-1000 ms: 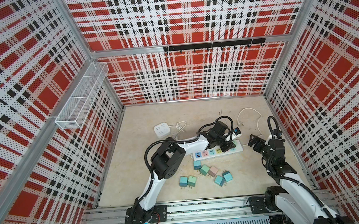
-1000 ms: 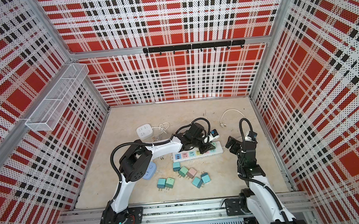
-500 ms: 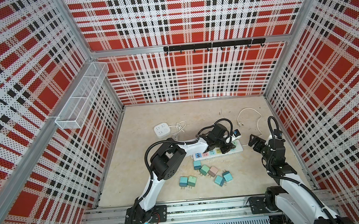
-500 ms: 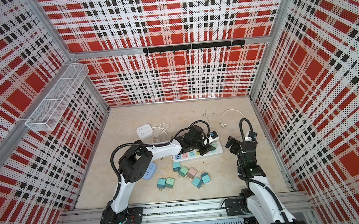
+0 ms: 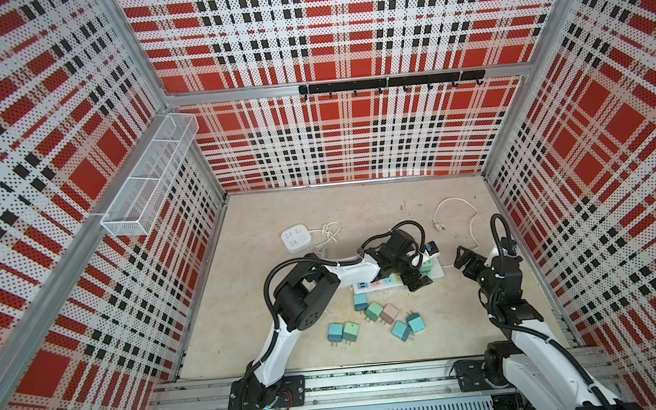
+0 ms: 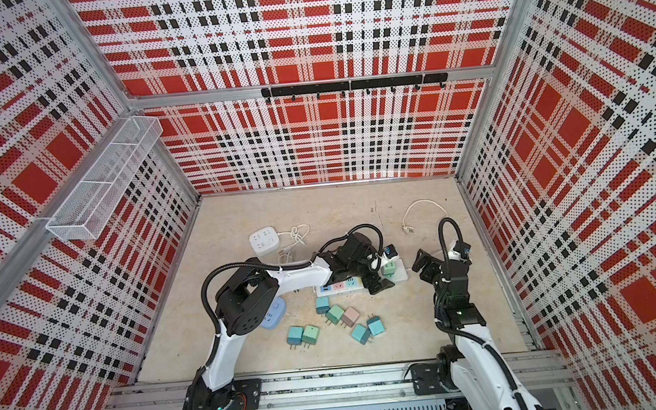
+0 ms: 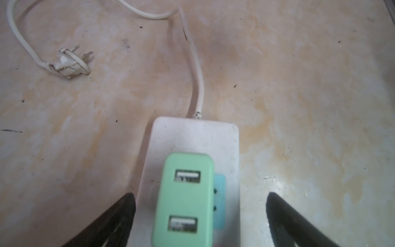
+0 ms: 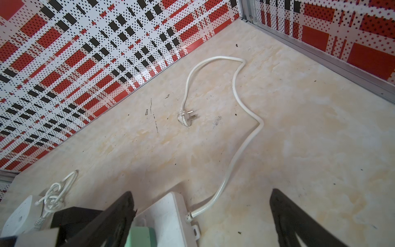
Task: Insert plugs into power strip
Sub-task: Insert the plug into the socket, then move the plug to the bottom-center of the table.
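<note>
On the beige table (image 5: pixel 298 208), my white power strip (image 7: pixel 192 132) lies right of centre in both top views. My right gripper (image 8: pixel 201 193) hangs just off the strip's cord end, jaws spread and empty. Seven loose plugs (image 5: pixel 374 310) lie scattered below the strip, the pale pink one (image 5: pixel 389 313) among them.

My left gripper (image 7: pixel 199 195) was clamped on the mint plug (image 7: pixel 183 188) a moment ago. It has now let go, and its fingers stand wide either side without touching. The plug stands upright on the strip's end socket by itself. I judge it seated, though its prongs are hidden. That makes one plug in, and I'd fetch another next.
</note>
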Action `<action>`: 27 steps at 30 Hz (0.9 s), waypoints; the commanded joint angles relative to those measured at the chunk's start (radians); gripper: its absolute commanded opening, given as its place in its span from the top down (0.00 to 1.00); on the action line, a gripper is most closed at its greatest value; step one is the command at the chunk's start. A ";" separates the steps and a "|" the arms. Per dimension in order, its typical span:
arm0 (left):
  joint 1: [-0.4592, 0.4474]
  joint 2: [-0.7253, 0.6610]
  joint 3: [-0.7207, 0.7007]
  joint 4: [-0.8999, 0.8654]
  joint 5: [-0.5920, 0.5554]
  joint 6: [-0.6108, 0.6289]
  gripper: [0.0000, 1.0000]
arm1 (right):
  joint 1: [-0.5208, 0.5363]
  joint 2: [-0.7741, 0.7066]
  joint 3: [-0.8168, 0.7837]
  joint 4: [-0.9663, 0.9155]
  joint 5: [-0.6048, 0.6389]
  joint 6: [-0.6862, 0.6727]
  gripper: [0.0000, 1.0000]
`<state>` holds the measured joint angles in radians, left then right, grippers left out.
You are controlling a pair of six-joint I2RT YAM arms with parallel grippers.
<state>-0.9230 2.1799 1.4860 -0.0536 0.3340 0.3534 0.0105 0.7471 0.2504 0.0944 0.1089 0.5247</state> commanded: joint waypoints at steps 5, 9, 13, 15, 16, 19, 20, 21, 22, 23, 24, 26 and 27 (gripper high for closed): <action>-0.036 -0.170 0.046 -0.096 -0.087 0.049 0.01 | -0.003 -0.028 -0.020 0.051 -0.021 -0.003 0.00; -0.105 -0.329 -0.045 -0.087 -0.282 0.025 0.00 | -0.003 -0.023 -0.019 0.060 -0.034 -0.012 0.00; -0.150 -0.555 -0.221 -0.066 -0.416 -0.136 0.01 | -0.002 -0.013 -0.015 0.065 -0.047 -0.015 0.00; -0.152 -0.685 -0.326 -0.058 -0.426 -0.244 0.01 | -0.003 -0.004 -0.015 0.076 -0.058 -0.018 0.00; -0.152 -0.765 -0.389 -0.058 -0.444 -0.298 0.01 | -0.002 0.001 -0.016 0.081 -0.065 -0.020 0.00; -0.157 -1.006 -0.577 -0.053 -0.578 -0.470 0.01 | 0.000 0.007 -0.011 0.074 -0.066 -0.022 0.00; -0.153 -1.082 -0.633 -0.051 -0.594 -0.529 0.01 | 0.000 0.004 -0.011 0.070 -0.065 -0.020 0.00; -0.142 -1.154 -0.677 -0.065 -0.587 -0.579 0.01 | 0.000 -0.001 -0.011 0.064 -0.062 -0.020 0.00; -0.129 -1.226 -0.710 -0.115 -0.591 -0.618 0.01 | 0.002 -0.010 -0.013 0.054 -0.055 -0.019 0.00; -0.123 -1.284 -0.734 -0.160 -0.597 -0.632 0.01 | 0.000 -0.022 -0.014 0.046 -0.050 -0.017 0.00; -0.118 -1.337 -0.756 -0.198 -0.609 -0.668 0.01 | 0.002 -0.034 -0.018 0.039 -0.048 -0.016 0.00; -0.114 -1.425 -0.796 -0.268 -0.672 -0.731 0.00 | 0.002 -0.059 -0.024 0.029 -0.046 -0.013 0.00; -0.111 -1.462 -0.814 -0.293 -0.697 -0.751 0.01 | 0.004 -0.070 -0.029 0.025 -0.047 -0.014 0.00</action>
<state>-1.0435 0.7860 0.7147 -0.2237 -0.2558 -0.2306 0.0113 0.7124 0.2398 0.1070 0.0540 0.5167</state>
